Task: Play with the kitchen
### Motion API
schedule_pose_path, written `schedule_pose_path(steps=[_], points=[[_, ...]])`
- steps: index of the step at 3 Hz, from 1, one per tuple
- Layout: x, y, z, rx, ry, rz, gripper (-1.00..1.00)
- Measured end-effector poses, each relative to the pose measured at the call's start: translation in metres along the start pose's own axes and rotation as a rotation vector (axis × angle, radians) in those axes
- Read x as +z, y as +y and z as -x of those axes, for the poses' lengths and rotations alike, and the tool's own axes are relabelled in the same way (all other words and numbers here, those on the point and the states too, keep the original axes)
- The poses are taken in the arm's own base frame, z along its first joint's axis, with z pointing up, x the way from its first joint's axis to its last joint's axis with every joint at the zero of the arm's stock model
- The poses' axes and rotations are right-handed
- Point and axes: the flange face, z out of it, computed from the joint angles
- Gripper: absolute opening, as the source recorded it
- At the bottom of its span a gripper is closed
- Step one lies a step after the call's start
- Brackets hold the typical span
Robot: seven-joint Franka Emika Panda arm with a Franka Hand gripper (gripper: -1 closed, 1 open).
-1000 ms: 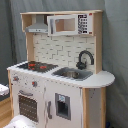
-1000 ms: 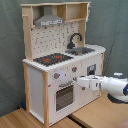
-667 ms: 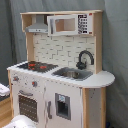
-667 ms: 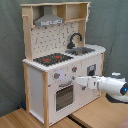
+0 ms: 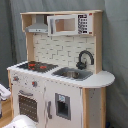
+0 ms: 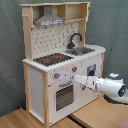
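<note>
White arm reaches leftward in the second exterior view; its pincer sits just right of the kitchen knobs. Whether it is open, I cannot tell.

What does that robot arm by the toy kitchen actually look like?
In the second exterior view, the arm is smooth, rounded and white, with a dark round mark on its joint cap. It narrows toward a pale gripper beside the kitchen.

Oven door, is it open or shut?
Shut. In both exterior views the oven door lies flat against the front of the toy kitchen, with no gap showing around it.
</note>
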Motion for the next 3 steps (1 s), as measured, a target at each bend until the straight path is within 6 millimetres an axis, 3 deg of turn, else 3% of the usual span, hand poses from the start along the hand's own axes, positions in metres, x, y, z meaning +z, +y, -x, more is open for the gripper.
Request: schedule_pose_path(steps=[2,3], points=[[0.02,-0.025,-0.005,0.172,0.006,-0.022,1.0],[0.031,-0.018,-0.017,0.259,0.018,-0.016,1.0]])
